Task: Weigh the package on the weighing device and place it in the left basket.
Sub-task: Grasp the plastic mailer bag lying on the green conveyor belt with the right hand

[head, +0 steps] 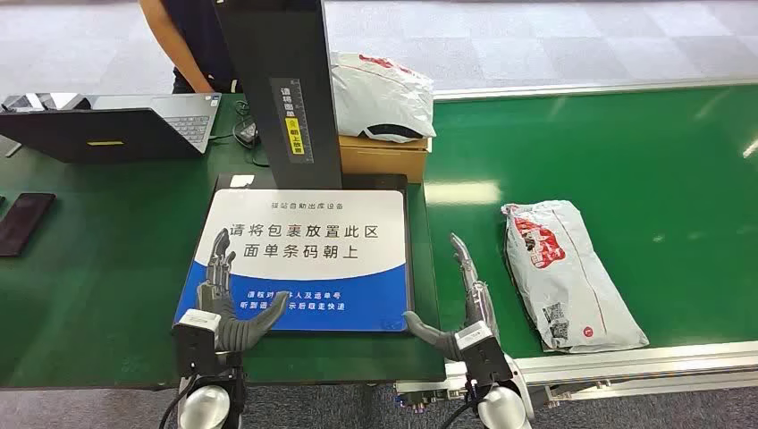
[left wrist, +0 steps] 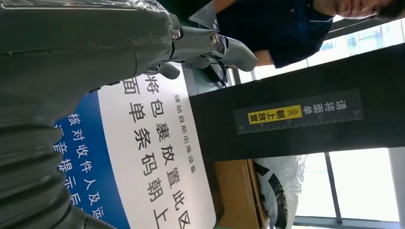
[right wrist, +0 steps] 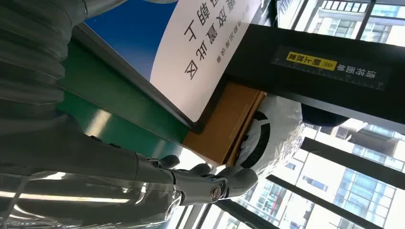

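Observation:
A white plastic package [head: 568, 273] with red print and a barcode label lies flat on the green belt at the right. The weighing device [head: 308, 259] is a flat white and blue plate with Chinese text, and a black post [head: 284, 85] rises behind it. My right hand [head: 456, 308] is open, fingers straight, between the plate's right edge and the package, touching neither. My left hand [head: 228, 299] is open over the plate's near left corner, holding nothing. The plate [left wrist: 157, 162] and post [left wrist: 305, 117] fill the left wrist view.
A brown cardboard box [head: 384, 156] with another white bag [head: 380, 94] on it stands behind the plate. A laptop [head: 116, 125] and a black phone [head: 22, 223] lie at the left. A person [head: 192, 45] stands behind the table. A metal rail [head: 644, 362] borders the belt's near edge.

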Controlling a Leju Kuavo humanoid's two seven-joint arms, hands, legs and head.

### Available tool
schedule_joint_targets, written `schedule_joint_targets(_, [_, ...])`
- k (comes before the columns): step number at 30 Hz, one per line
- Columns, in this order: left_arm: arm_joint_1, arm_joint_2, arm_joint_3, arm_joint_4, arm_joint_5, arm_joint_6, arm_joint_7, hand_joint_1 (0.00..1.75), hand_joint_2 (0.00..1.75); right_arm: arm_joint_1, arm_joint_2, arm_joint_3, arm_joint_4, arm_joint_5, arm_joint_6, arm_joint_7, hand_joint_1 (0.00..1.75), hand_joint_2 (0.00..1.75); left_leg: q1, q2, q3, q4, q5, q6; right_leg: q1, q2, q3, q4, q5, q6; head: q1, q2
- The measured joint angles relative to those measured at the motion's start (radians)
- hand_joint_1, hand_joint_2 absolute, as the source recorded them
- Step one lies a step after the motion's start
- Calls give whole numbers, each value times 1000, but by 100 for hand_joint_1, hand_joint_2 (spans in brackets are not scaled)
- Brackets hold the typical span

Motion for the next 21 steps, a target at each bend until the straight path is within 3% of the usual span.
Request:
schedule_joint_targets(9, [-23, 0, 1, 2, 8, -8, -2, 0, 175, 0, -6, -42, -13, 11, -50, 20, 0, 175, 0, 0, 0, 0, 0, 0, 0, 0, 0, 0, 0, 0, 0, 0])
schedule_joint_targets(16, [-19, 0, 14, 2, 26, -16, -13, 0, 175, -18, -33, -158, -11, 310, -285, 176, 0, 175, 0, 0, 0, 0, 0, 0, -1, 0, 0, 0, 0, 0, 0, 0])
schedule_joint_targets(21, [-27, -2, 18, 3, 24, -30, -12, 0, 175, -36, -48, -240, 13, 493, -353, 296, 0, 175, 0, 0, 0, 0, 0, 0, -1, 0, 0, 0, 0, 0, 0, 0])
